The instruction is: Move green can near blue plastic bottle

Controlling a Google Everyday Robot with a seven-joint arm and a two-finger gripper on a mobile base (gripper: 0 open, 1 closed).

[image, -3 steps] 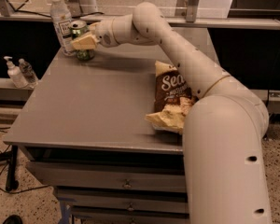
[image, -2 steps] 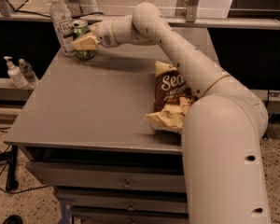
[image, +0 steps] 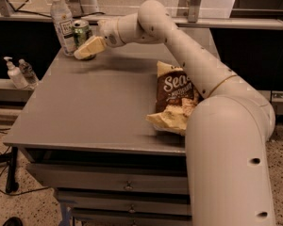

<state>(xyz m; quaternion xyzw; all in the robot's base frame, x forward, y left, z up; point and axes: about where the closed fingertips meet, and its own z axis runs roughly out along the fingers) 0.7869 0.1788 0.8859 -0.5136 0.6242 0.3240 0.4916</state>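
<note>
Gripper has just opened: small green metal can is sitting beside tall clear plastic bottle, likely placed; end effector is shifting there, wide open.

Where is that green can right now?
Upper left of the camera view: the green can stands on the table beside the blue plastic bottle, the gripper in front of it.

On the flat grey metal table, the small green metal can stands at the far left corner. The tall clear plastic bottle stands just beside it, nearer the table's left edge. My cream two-finger gripper is over that same corner, just before the can. The brown crinkled snack bag lies by the table's right edge. Off the table's left side stand a white pump-dispenser bottle and a tiny clear bottle.
</note>
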